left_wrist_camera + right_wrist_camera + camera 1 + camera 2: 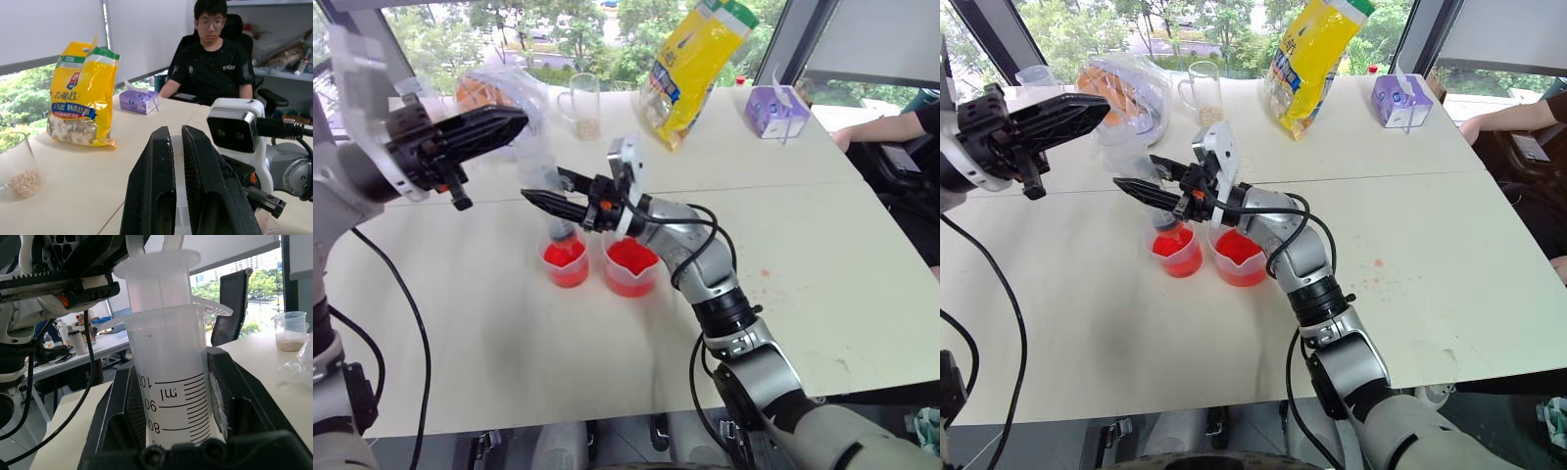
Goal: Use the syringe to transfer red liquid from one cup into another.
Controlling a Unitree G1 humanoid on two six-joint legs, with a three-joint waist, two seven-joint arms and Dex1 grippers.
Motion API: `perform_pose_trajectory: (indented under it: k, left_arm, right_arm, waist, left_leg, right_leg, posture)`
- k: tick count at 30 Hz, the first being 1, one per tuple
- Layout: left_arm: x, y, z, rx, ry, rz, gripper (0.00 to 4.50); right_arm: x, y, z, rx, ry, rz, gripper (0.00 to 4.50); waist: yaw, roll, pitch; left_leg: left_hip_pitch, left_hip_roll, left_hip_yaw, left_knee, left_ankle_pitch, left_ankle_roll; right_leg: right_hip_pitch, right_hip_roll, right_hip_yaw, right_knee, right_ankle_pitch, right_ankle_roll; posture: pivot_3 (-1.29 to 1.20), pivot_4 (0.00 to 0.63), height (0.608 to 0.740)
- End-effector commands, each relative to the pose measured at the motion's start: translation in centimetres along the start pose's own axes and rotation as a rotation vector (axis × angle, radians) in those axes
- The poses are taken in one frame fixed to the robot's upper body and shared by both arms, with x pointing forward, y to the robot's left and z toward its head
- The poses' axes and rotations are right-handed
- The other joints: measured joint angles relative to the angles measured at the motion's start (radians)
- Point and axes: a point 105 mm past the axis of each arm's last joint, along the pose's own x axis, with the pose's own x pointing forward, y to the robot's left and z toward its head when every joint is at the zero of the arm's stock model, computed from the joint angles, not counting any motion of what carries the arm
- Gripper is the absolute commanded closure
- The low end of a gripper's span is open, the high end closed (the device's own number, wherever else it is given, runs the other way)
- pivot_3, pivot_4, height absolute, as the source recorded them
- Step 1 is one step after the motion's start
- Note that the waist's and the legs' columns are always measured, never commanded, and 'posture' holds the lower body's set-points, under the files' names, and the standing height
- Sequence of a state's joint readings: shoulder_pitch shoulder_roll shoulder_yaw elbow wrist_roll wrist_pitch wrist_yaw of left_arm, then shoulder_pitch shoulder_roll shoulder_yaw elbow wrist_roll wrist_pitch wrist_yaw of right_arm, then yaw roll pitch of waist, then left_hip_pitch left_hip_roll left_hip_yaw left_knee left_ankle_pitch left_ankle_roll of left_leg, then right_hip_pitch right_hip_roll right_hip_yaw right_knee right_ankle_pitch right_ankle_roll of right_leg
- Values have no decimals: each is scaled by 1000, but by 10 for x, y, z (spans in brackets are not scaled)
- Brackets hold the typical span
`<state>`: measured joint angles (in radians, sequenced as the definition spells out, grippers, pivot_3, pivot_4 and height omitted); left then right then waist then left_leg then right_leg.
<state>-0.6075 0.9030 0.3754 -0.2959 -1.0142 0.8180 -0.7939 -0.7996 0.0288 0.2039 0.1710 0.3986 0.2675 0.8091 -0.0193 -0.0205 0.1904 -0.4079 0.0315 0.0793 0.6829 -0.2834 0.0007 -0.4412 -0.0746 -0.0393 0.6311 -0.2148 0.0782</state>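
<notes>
Standing pretty much upright, the syringe [171, 382] has its tip down in the smaller cup [566, 262] and plunger up, barrel pinched by the right gripper [548, 196]. Left gripper [494, 125] clamps the plunger top, just above. Larger cup [631, 266] sits beside.

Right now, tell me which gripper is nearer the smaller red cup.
Right. The right gripper holds the syringe directly above the smaller cup; the left gripper is higher, at the plunger.
</notes>
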Motion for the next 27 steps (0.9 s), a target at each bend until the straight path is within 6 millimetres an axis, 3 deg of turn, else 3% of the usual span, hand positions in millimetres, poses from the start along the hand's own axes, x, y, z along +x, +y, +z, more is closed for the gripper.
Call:
perform_pose_trajectory:
  k: [1, 9, 18, 22, 27]
  left_arm:
    - [8, -18, -18, -29, 87, -96, 4471]
    - [7, -20, -24, -34, 110, -103, 4471]
    - [9, -11, -15, -30, 75, -72, 4471]
    - [9, -8, -4, -56, 20, -68, 2824]
    - [7, -2, 5, -33, -4, -41, 270]
  right_arm:
    - [10, 8, 63, -107, -197, 34, 3130]
    - [11, 10, 72, -100, -216, 39, 3130]
    - [12, 17, 58, -43, -177, 58, 3130]
    - [12, 19, 51, -11, -163, 57, 3130]
    - [12, 20, 46, 8, -150, 53, 3130]
  waist:
    - [1, 0, 0]
    - [0, 0, 0]
    - [0, 0, 0]
    - [1, 0, 0]
    - [-1, 0, 0]
  left_leg:
    - [0, 0, 0, 0, 0, 0]
    - [0, 0, 0, 0, 0, 0]
    - [0, 0, 0, 0, 0, 0]
    - [0, 0, 0, 0, 0, 0]
    - [0, 0, 0, 0, 0, 0]
  right_leg:
    - [0, 0, 0, 0, 0, 0]
    - [0, 0, 0, 0, 0, 0]
    - [0, 0, 0, 0, 0, 0]
    - [0, 0, 0, 0, 0, 0]
    - [0, 0, 0, 0, 0, 0]
  posture:
    - [0, 150, 740]
    - [0, 150, 740]
    - [0, 150, 740]
    - [0, 150, 740]
    - [0, 150, 740]
